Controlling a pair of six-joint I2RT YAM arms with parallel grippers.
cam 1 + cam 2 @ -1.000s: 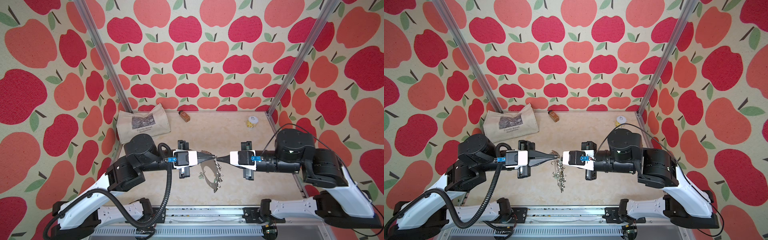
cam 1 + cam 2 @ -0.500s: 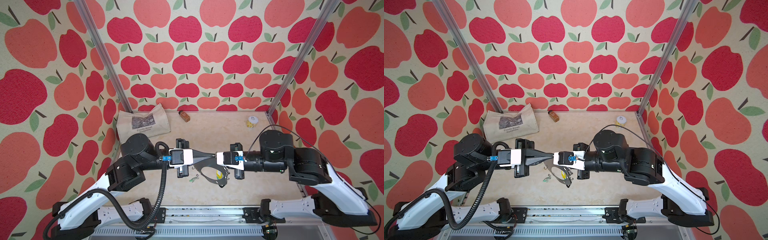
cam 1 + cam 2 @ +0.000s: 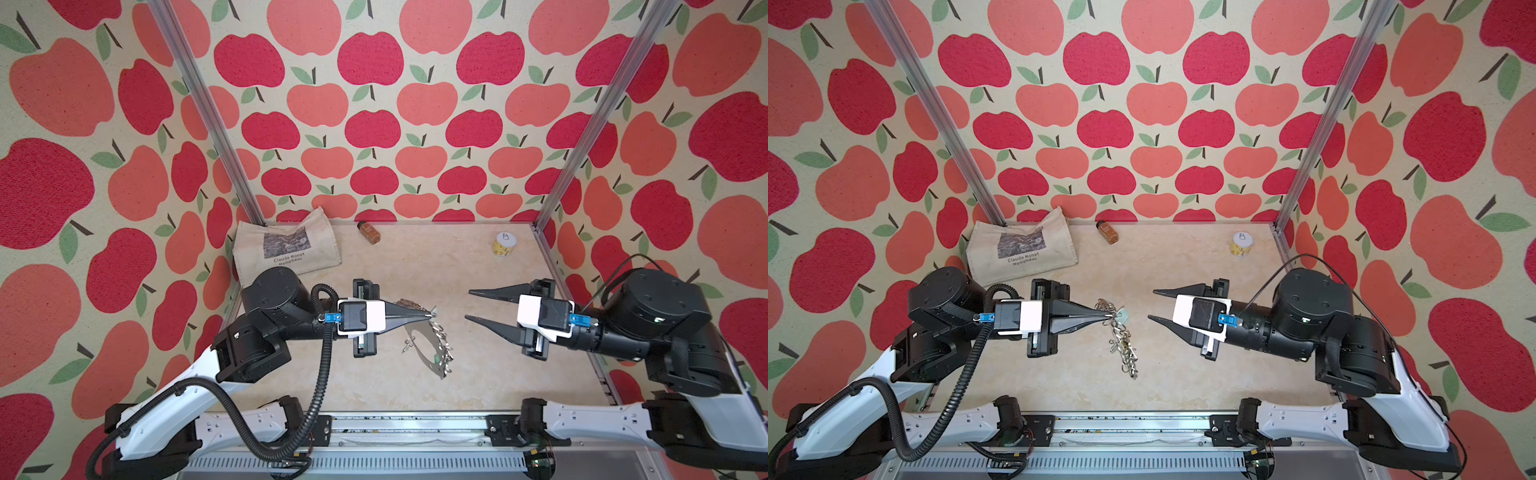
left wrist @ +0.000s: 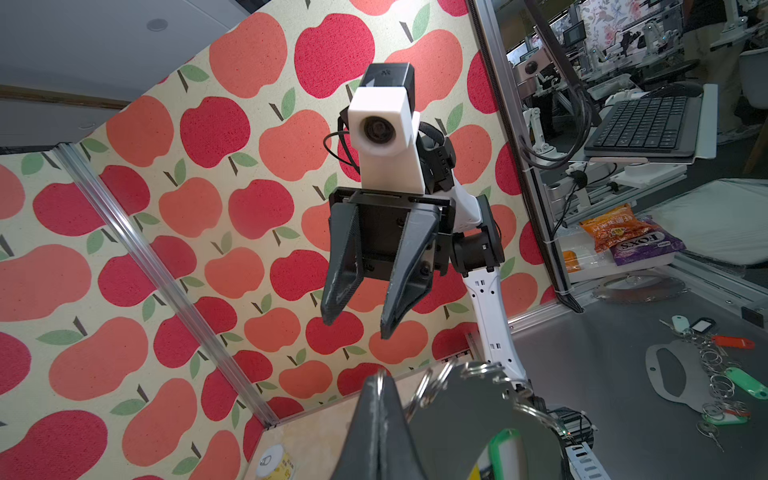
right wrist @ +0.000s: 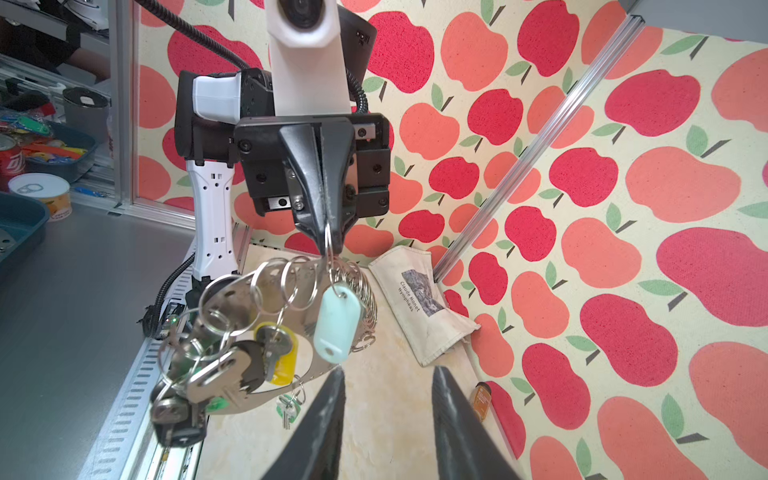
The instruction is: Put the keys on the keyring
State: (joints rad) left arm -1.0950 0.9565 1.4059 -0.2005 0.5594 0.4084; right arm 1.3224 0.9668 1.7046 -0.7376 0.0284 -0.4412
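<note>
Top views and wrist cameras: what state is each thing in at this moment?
left gripper, shut on one ring of the keyring, holding it in the air.
right gripper, open, empty, clear of the keyring.
keyring, dangling tilted above the table.
mint-tagged key, hanging from a ring just under the left gripper's tips.
tote bag, lying flat.
spice jar, on its side.
can, upright.

Beige table (image 3: 415, 395) bears a tote bag (image 3: 286, 249), brown bottle (image 3: 368, 232), yellow can (image 3: 504, 244)
</note>
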